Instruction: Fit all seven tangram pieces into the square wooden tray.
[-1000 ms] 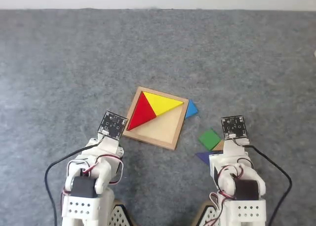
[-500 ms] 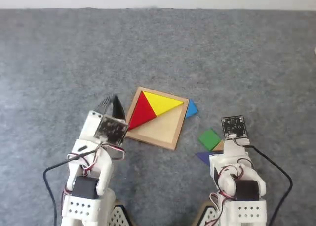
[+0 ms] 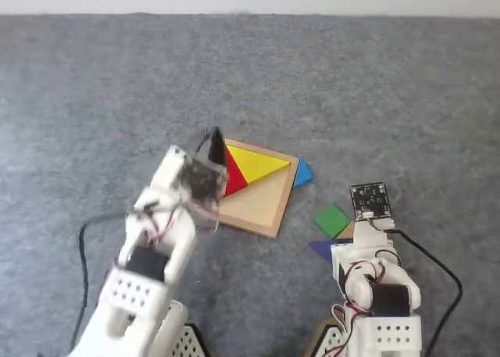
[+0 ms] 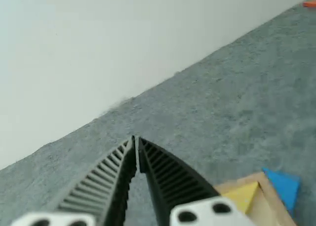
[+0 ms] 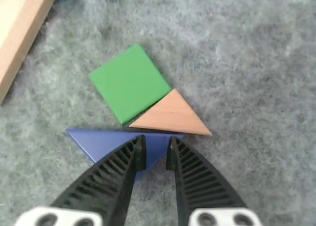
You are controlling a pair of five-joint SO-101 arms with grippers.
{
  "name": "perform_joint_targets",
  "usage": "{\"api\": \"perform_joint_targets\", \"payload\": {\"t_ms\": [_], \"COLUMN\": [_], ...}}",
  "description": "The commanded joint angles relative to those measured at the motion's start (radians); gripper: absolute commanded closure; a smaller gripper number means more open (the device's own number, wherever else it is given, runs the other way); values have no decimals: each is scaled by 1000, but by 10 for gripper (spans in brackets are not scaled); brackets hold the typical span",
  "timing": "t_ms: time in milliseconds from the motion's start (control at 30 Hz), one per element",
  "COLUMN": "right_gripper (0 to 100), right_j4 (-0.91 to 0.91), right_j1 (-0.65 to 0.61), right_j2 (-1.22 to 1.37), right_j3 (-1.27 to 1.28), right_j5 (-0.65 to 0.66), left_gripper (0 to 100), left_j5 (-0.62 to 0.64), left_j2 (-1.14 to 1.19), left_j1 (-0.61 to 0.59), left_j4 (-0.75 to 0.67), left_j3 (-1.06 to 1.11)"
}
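Fuzzy grey felt (image 3: 375, 83) bears the square wooden tray (image 3: 254, 205), which holds a large yellow triangle (image 3: 254, 163) edge to edge with a red triangle (image 3: 233, 179). The left gripper (image 4: 136, 139), ribbed fingers together, hangs over the tray's far corner. The right gripper (image 5: 156, 142), fingers narrowly apart and empty, sits over a dark blue triangle (image 5: 106, 143) beside a green square (image 5: 130, 82) and a bare-wood triangle (image 5: 170, 116)

red triangle (image 3: 236, 179) | yellow triangle (image 3: 256, 163) | green square (image 5: 129, 82) | light-blue piece (image 3: 303, 173) | indigo triangle (image 5: 112, 142) | grey mat (image 3: 351, 83)
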Motion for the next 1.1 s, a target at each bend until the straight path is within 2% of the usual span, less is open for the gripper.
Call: {"api": "perform_joint_targets", "payload": {"t_ms": [0,100,200,667,867,1067], "right_gripper": [923,923,923,923,923,923], "right_j4": [7,7,7,7,7,7], "right_j1": [-7,-5,-7,-7,-7,-7], "right_j2": [-22,-22,-22,-22,-22,-22], "right_j3": [11,11,11,11,11,11], "right_j5": [9,9,11,11,11,11], "left_gripper": [988,988,988,988,988,988], "left_j5": [121,198,244,255,255,253], "left_j2": [419,675,829,976,1096,1131], "left_j1": [-20,-9,40,155,172,161], "left_j4": [-34,92,183,141,55,123], "left_j3": [-360,-585,-690,-570,-556,-625]}}
